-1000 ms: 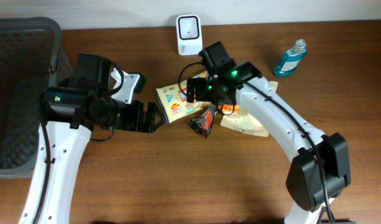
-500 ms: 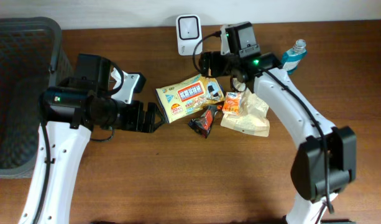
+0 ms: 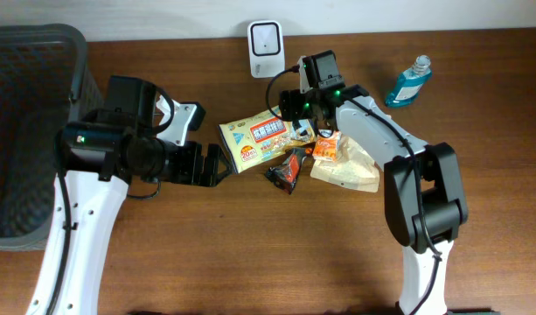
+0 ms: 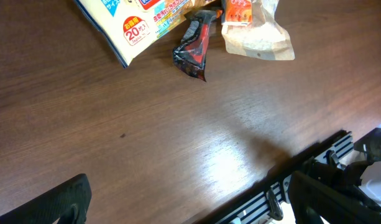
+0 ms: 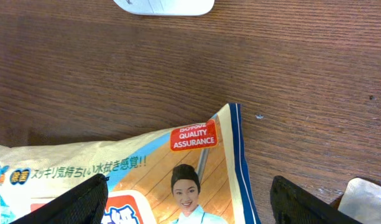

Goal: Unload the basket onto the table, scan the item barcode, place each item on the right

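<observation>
The left claw [image 3: 217, 166] hangs open and empty, high over the tabletop [image 3: 250, 254], its 2 fingers spread wide with bare wood between them. Just to its right lies the wipes packet [image 3: 261, 138], flat and face up, not touching the claw. The white scanner [image 3: 264, 39] stands at the back edge, just behind the packet. The right claw [image 5: 189, 186] hovers over the packet's upper right corner, its jaws apart on either side of the printed face and gripping nothing. I judge this the pick-up step: the jaws need to close on that corner, then lift and turn the packet so its barcode, which I cannot see, faces the scanner. Further right, a dark wrapper [image 3: 287, 169] and a clear bag [image 3: 351, 166] crowd the packet's edge.
</observation>
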`<state>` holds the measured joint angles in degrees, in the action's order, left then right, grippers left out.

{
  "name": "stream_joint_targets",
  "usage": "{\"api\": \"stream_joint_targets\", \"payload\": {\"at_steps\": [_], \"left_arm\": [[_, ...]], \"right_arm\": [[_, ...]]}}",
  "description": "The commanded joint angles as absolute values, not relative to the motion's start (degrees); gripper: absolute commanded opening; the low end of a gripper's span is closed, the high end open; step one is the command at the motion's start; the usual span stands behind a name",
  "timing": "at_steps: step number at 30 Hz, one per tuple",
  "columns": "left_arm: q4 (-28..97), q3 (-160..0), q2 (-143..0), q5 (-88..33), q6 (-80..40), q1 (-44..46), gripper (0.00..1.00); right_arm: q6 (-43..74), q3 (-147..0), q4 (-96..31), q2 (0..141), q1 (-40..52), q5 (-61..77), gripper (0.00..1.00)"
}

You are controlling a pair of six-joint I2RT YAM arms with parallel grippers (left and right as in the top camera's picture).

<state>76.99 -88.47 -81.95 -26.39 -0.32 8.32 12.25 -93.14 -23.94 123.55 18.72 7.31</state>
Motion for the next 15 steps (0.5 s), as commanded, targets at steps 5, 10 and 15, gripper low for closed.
{"api": "stream_joint_targets", "payload": {"at_steps": [5, 10, 15], "left_arm": [[77.06, -89.03, -81.73, -27.14, -0.64, 8.14, 0.99], [77.06, -89.03, -81.73, -27.14, -0.64, 8.14, 0.99], [77.06, -89.03, -81.73, -27.14, -0.64, 8.14, 0.99]], "right_arm": [[12.47, -92.99, -24.34, 127.87, 17.93, 6.90, 0.72], [13.80, -92.99, -27.90, 127.98, 17.47, 7.03, 0.52], [14.44, -95.64, -34.30, 126.85, 17.50, 7.22, 0.32]]}}
